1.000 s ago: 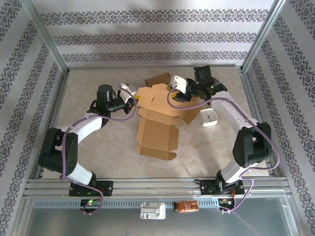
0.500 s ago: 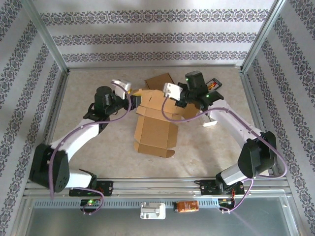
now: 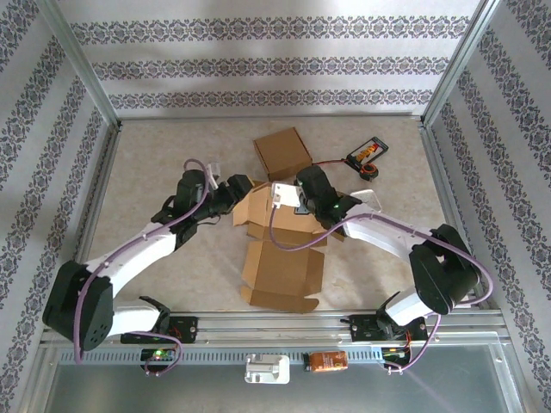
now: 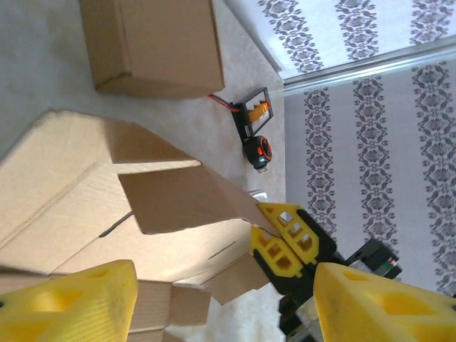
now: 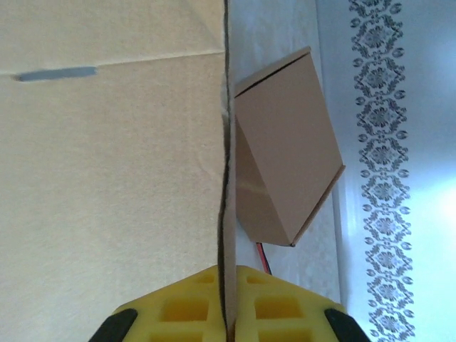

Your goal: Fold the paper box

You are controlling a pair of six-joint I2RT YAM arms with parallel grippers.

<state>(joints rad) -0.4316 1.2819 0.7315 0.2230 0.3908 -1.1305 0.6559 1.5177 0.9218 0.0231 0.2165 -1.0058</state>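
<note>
A beige speckled desk is seen from above, walled by patterned wallpaper and aluminium rails. The paper box, plain brown card, lies unfolded at the centre with its far flaps raised. The left end effector and the right end effector are set at those flaps. Behind them, a closed carton and a black-orange gadget are placed.

In the left wrist view, the left end effector is spread wide; a flap lies between its yellow fingers, ungripped.

In the right wrist view, the right end effector is clenched on a thin card edge of the paper box, with the closed carton beyond.
</note>
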